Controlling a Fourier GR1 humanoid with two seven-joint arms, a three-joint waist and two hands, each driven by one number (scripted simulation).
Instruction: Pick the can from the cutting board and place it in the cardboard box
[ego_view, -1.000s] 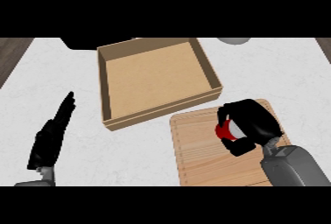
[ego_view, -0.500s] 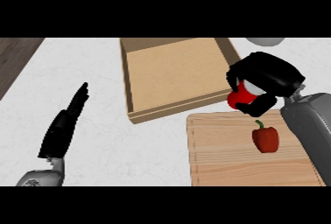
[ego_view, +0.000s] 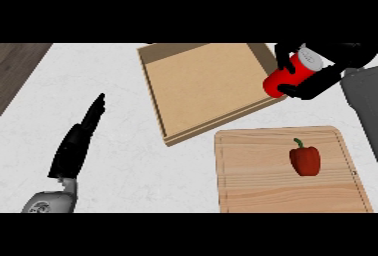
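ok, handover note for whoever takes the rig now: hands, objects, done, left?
Right hand: curled round the red can, holding it above the cardboard box's right wall.
Left hand: open, resting at the view's left, fingers straight.
Cutting board: only a red bell pepper on it.
Done: can picked off the board.
Left: move it over the box's inside and release it.
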